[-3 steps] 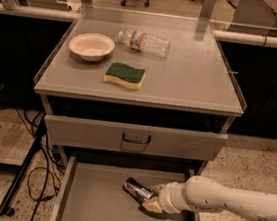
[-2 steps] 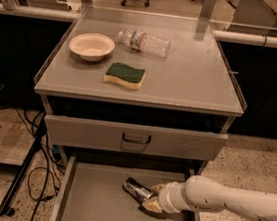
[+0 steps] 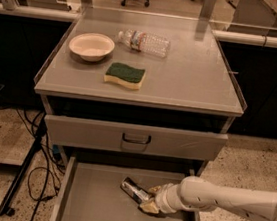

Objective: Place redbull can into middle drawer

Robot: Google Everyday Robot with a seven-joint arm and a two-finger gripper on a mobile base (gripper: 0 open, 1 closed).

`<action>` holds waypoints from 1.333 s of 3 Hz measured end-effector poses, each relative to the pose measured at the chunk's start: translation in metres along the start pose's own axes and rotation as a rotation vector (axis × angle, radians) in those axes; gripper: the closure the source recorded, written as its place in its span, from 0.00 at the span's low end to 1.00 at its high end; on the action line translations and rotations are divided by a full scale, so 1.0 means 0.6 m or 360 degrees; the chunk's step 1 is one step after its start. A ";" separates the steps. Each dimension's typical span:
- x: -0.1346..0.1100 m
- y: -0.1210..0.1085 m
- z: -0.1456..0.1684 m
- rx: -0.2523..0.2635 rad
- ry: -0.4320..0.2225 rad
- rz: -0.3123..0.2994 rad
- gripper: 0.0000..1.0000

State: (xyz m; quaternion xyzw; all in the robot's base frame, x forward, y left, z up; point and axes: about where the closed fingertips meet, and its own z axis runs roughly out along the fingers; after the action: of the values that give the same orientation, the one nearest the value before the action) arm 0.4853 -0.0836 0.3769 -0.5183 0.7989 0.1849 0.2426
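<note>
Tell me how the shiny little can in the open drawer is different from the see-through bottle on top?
The slim silver and blue metal redbull can is shiny; the clear plastic water bottle is see-through. The can lies in the open grey middle drawer, with the gripper at its end; the bottle lies untouched on the cabinet top. The can looks shorter. Both lie on their sides.

White rounded arm (image 3: 228, 196), tan pincer (image 3: 148, 201) in drawer (image 3: 91, 205)
</note>
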 end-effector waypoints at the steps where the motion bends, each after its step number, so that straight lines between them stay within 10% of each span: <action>1: 0.000 0.000 0.000 0.0000 0.0000 0.0000 0.82; 4: 0.000 0.000 0.000 0.0000 0.0000 0.0000 0.13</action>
State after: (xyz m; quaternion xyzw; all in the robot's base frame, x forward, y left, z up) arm 0.4853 -0.0836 0.3768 -0.5184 0.7989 0.1849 0.2426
